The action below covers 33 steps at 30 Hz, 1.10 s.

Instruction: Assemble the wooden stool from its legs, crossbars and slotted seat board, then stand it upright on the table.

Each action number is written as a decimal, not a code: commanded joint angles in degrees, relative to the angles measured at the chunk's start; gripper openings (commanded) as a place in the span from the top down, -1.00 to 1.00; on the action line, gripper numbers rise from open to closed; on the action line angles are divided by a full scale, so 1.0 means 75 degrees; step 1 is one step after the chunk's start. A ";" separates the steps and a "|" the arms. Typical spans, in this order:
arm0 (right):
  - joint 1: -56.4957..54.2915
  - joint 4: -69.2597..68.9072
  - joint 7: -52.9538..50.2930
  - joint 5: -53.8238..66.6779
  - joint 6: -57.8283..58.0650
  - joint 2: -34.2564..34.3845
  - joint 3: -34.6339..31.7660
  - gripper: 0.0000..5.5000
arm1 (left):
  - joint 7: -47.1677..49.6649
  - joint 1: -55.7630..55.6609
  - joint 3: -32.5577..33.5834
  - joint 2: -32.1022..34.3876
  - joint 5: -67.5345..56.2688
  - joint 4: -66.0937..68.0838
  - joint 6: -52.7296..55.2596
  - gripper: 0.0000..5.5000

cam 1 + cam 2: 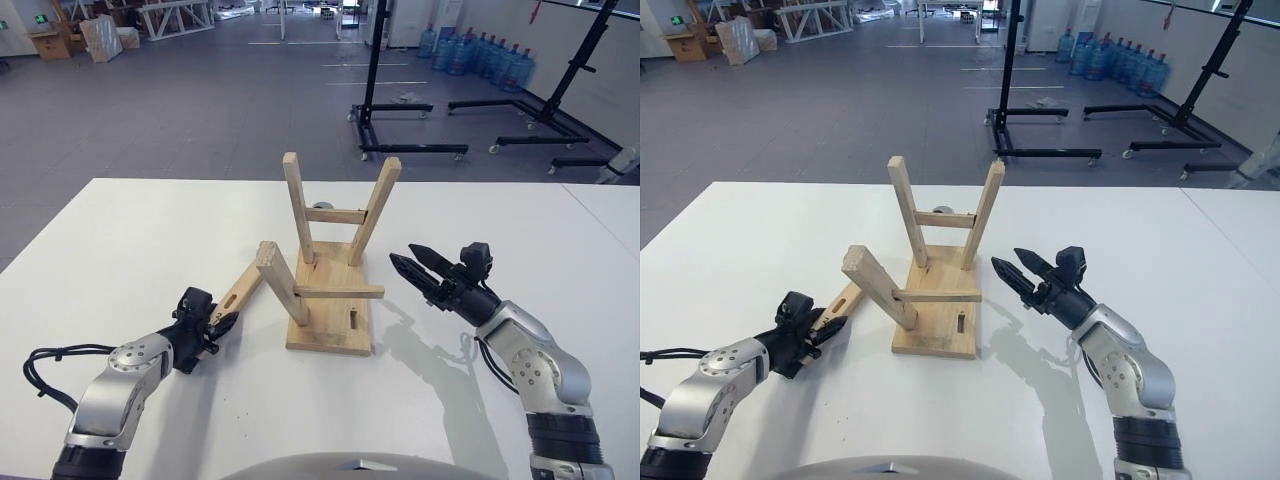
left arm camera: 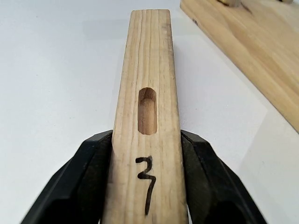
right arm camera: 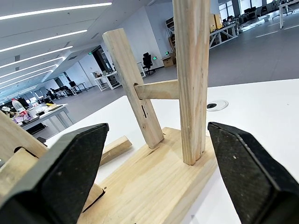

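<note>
Stool [image 1: 330, 325] sits upside down mid-tabletop [image 1: 120, 230], half built, its near-left leg [image 1: 282, 283] leaning. Left fingers [image 2: 88, 177] clench the loose fourth leg [image 1: 238, 290] lying to the left; right fingers [image 3: 247, 168] hang released just right. Levering that leg in could topple the leaning one.

The pale seat board [image 1: 330, 328] lies flat, two legs [image 1: 297, 205] upright in it joined by a crossbar [image 1: 336, 215], a third leg [image 1: 282, 283] tilted, a fourth leg [image 1: 238, 291] beside it.
</note>
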 commanded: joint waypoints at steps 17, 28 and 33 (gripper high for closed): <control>-0.2990 -0.0192 0.1265 0.2684 0.1181 0.1009 0.0776 -0.42 | -0.4363 -0.4355 0.0370 0.0085 -0.4901 0.0654 0.0414 0.25; -0.3860 0.0596 0.1414 0.2127 0.0640 0.1718 0.1041 -0.42 | -0.5414 -0.4919 -0.0119 0.0114 -0.4211 0.1541 0.0220 0.25; -0.3782 0.0531 0.1557 0.2130 0.0759 0.1751 0.1059 -0.19 | -0.5517 -0.4875 -0.0115 0.0069 -0.4078 0.1544 0.0223 0.25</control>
